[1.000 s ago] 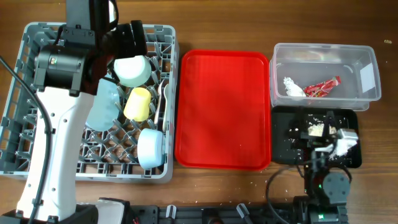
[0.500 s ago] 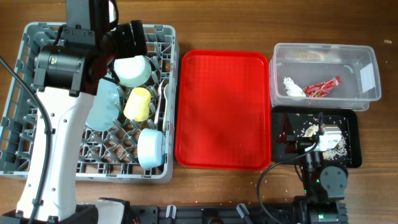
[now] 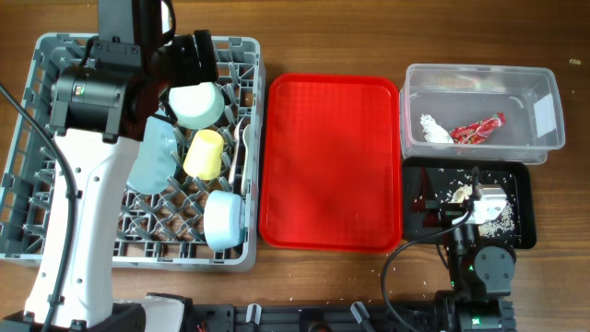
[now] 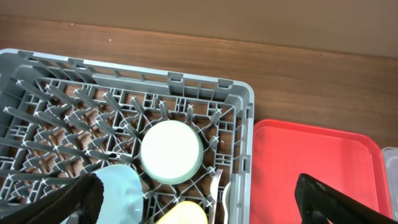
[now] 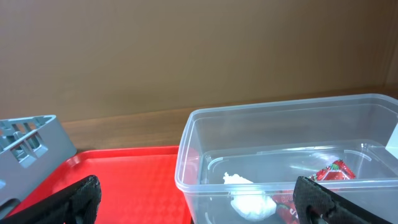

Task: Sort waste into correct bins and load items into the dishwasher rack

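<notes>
The grey dishwasher rack [image 3: 55,184] holds the pale green bowl [image 3: 195,104], yellow cup [image 3: 205,153], light blue plate [image 3: 152,157] on edge, and white fork and spoon [image 3: 241,152]. My left gripper [image 4: 199,205] hangs open and empty above the bowl [image 4: 171,151]. The clear tub [image 3: 548,111] holds the white napkin [image 3: 435,129] and red wrapper [image 3: 477,129]. The black tray [image 3: 524,198] holds crumbly food scraps [image 3: 502,214]. My right gripper [image 5: 199,202] is open and empty, low over the black tray, facing the tub [image 5: 186,162].
The red serving tray [image 3: 332,161] lies between the rack and the bins, with nothing on it. A second light blue round item [image 3: 224,219] lies at the rack's front right. The right arm's base [image 3: 484,272] sits at the front edge.
My right wrist shifted slightly left and back over the black tray, then stopped. The left arm and the rack's contents have not moved.
</notes>
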You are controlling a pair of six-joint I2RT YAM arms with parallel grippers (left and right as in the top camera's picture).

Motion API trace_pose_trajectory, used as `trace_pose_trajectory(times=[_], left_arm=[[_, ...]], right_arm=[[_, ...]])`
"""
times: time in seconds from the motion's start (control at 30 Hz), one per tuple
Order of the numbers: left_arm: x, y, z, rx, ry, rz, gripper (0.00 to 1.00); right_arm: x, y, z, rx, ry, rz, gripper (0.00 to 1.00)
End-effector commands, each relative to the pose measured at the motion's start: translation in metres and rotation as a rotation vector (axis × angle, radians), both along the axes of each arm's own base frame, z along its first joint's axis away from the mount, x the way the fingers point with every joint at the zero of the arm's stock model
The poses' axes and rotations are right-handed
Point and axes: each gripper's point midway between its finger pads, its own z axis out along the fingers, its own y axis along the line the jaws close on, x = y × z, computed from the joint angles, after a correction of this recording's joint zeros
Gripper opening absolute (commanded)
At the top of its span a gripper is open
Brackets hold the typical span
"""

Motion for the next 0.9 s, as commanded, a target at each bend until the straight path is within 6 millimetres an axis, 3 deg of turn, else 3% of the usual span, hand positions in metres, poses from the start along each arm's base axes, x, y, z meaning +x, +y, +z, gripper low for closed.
trace_pose_trajectory(times=[0.0,0.3,0.43,0.53,0.6,0.7,0.77,0.87], left_arm=[[0.001,0.000,-0.001,-0.012,0.002,0.004,1.00],[-0.006,0.001,0.005,-0.014,-0.006,0.003,1.00],[-0.050,0.009,0.060,-0.042,-0.160,0.002,1.00],[-0.096,0.018,0.087,-0.052,-0.265,-0.001,1.00],[-0.129,0.031,0.091,-0.045,-0.319,0.028,1.00],[-0.176,0.042,0.069,-0.052,-0.354,0.046,1.00],[-0.207,0.049,0.036,-0.056,-0.364,0.058,1.00],[-0.227,0.055,-0.011,-0.060,-0.376,0.083,1.00]], right_arm=[[-0.001,-0.003,0.004,0.020,-0.017,-0.014,1.00],[-0.001,-0.003,0.004,0.020,-0.017,-0.014,1.00],[-0.001,-0.003,0.004,0.020,-0.017,-0.014,1.00],[-0.001,-0.003,0.004,0.020,-0.017,-0.014,1.00],[-0.001,-0.003,0.004,0.020,-0.017,-0.014,1.00],[-0.001,-0.003,0.004,0.020,-0.017,-0.014,1.00],[-0.001,-0.003,0.004,0.020,-0.017,-0.014,1.00],[-0.001,-0.003,0.004,0.020,-0.017,-0.014,1.00]])
